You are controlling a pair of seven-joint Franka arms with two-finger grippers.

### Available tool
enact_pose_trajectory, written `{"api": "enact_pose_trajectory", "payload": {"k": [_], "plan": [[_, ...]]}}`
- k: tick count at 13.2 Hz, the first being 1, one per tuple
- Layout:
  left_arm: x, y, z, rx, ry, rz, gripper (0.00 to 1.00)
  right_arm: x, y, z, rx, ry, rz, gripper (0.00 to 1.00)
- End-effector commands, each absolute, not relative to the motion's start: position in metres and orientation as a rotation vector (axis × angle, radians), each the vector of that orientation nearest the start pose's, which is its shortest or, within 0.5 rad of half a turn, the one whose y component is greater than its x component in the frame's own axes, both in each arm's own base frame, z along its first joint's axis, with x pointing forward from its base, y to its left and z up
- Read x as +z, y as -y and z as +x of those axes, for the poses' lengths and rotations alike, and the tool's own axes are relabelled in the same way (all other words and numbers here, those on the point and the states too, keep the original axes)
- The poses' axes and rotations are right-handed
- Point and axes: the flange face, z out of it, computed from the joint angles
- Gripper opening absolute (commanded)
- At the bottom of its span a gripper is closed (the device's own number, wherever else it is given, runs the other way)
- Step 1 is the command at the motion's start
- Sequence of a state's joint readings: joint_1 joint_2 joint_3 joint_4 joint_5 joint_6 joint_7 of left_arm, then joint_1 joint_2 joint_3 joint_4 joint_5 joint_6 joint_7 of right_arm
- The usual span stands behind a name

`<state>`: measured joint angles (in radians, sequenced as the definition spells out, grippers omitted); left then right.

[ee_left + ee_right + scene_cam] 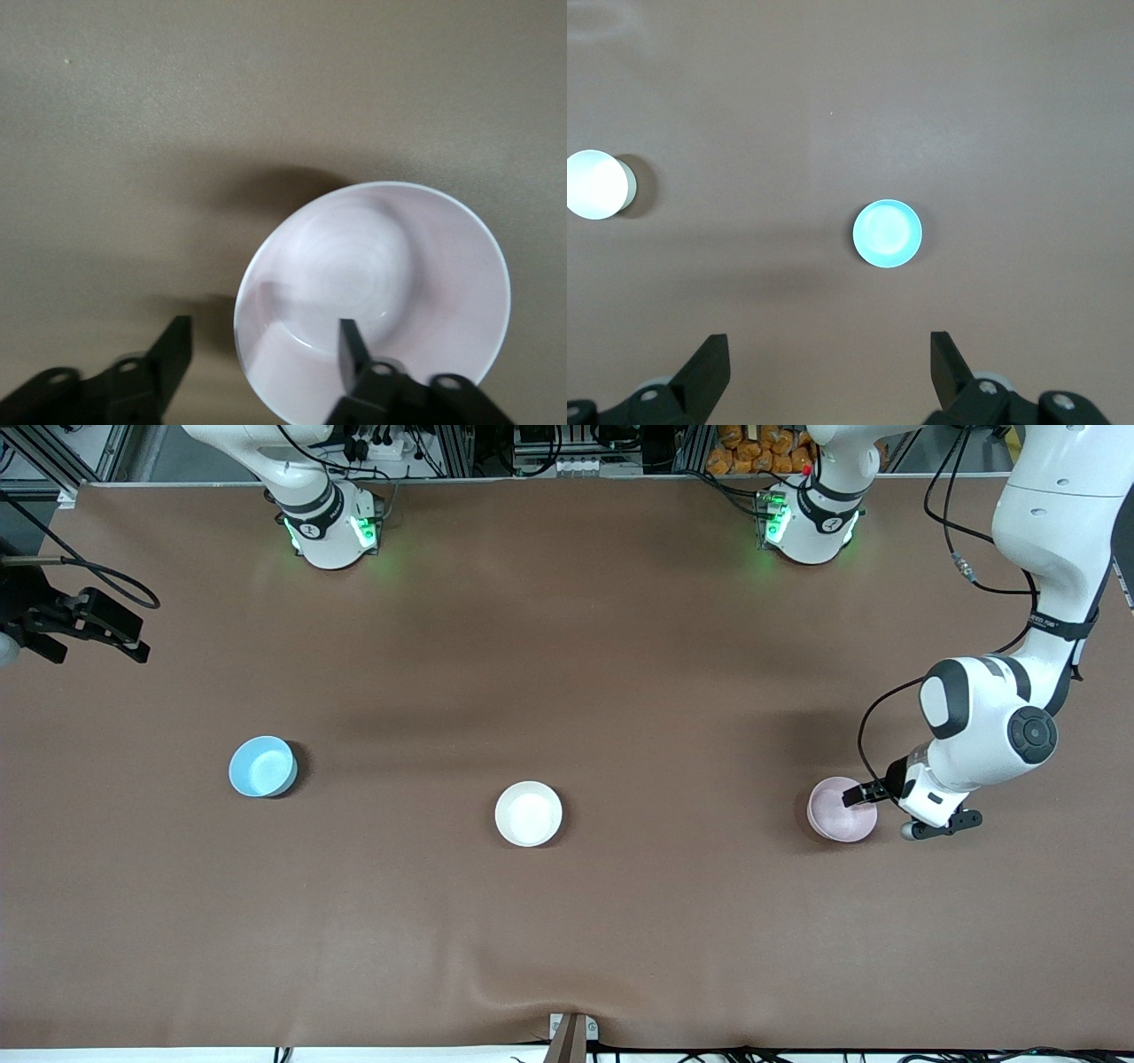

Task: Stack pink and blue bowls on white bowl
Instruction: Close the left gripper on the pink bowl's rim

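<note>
Writing: no brand, label or lettering can be read on the bowls or grippers.
Left gripper [858,795]: down at the pink bowl [842,810], fingers [353,347] straddling the rim, one inside the bowl and one outside on the table side; jaws apart, not clamped on the rim.
Pink bowl: upright on the brown table [567,921], toward the left arm's end, its rim between the left gripper's fingers.
Right gripper [829,365]: up in the air at the right arm's end of the table, jaws spread wide, holding nothing; this arm waits.
Blue bowl [262,766]: upright on the table below the right gripper, well apart from it.
White bowl [529,813]: upright between the blue and pink bowls, well apart from both grippers.
</note>
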<state>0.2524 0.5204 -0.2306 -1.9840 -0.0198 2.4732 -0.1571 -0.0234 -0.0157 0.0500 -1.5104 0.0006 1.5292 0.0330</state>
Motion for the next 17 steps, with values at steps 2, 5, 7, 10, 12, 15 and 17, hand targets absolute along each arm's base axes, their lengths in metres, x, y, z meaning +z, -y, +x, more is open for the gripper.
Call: {"api": "enact_pose_trajectory", "payload": {"k": [2,5,7,10,12,15,17], "plan": [[0.198,-0.019,0.61,0.022,0.332,-3.244,0.14,0.659,-0.012,0.547,-0.057,-0.008,-3.127,1.0],[0.2,-0.018,0.61,0.019,0.326,-3.244,0.0,0.658,-0.012,0.547,-0.055,-0.008,-3.127,1.0],[0.211,-0.017,0.611,0.005,0.321,-3.242,0.0,0.658,-0.012,0.547,-0.055,-0.008,-3.127,1.0],[0.24,-0.004,0.611,0.014,0.288,-3.238,0.0,0.659,-0.012,0.547,-0.057,-0.008,-3.127,1.0],[0.262,0.019,0.61,0.025,0.242,-3.25,0.0,0.659,-0.012,0.547,-0.057,-0.008,-3.127,1.0],[0.299,0.063,0.611,0.017,0.302,-3.271,0.0,0.659,-0.012,0.547,-0.059,-0.008,-3.127,1.0],[0.32,0.107,0.611,0.017,0.427,-3.283,0.0,0.659,-0.011,0.547,-0.059,-0.011,-3.127,1.0]]}}
